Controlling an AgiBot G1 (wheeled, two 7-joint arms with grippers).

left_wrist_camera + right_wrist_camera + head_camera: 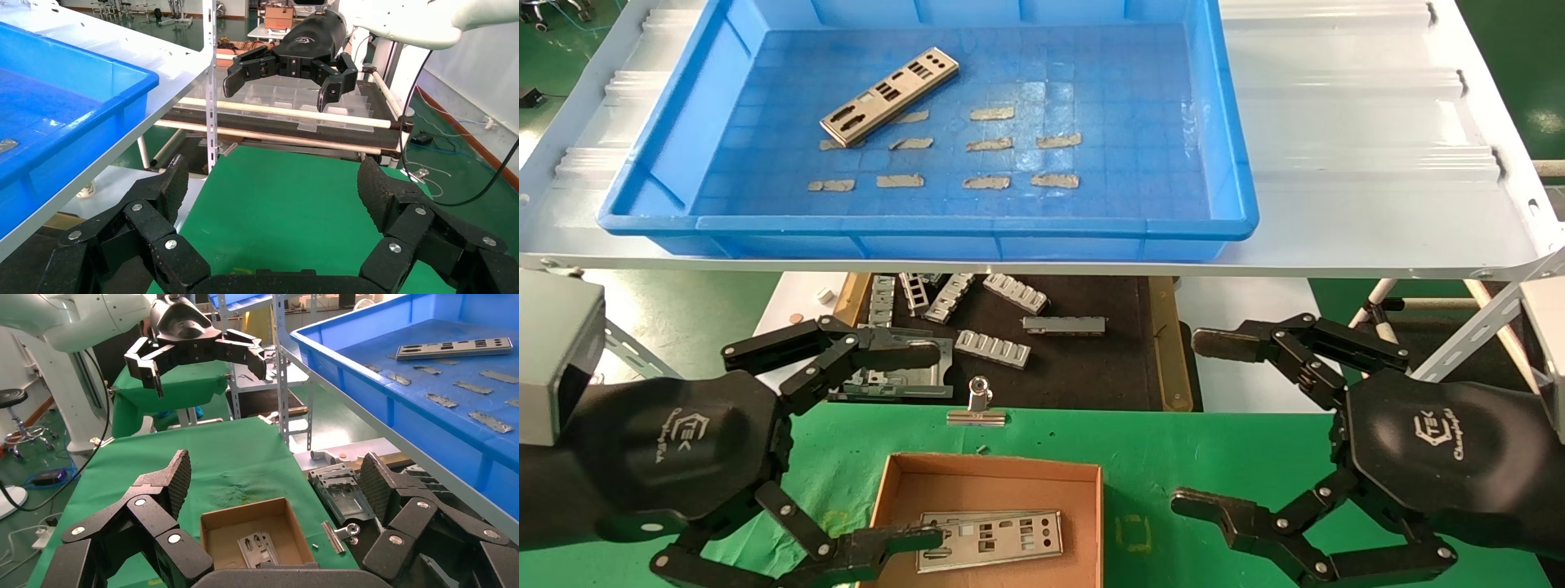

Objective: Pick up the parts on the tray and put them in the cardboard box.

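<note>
- One plate left in the blue tray, lying diagonally toward the tray's far-left part, among strips of tan tape residue.
- Cardboard box sits on the green surface in front of me; plates already in it, apparently a couple stacked.
- Left hand spread wide, holding nothing, hovering by the box's left side. Its lower fingertip overlaps the box edge in head view; I cannot tell if it touches.
- Right hand also wide open and empty, over the green surface to the right of the box.
- My judgement: between cycles, with one pick remaining.
- Next move calls for lifting the left hand up and forward over the tray rim, aligning across the plate's narrow width, closing on a thin flat edge.
- Grey ribbed brackets and binder clip below the shelf are not targets.
</note>
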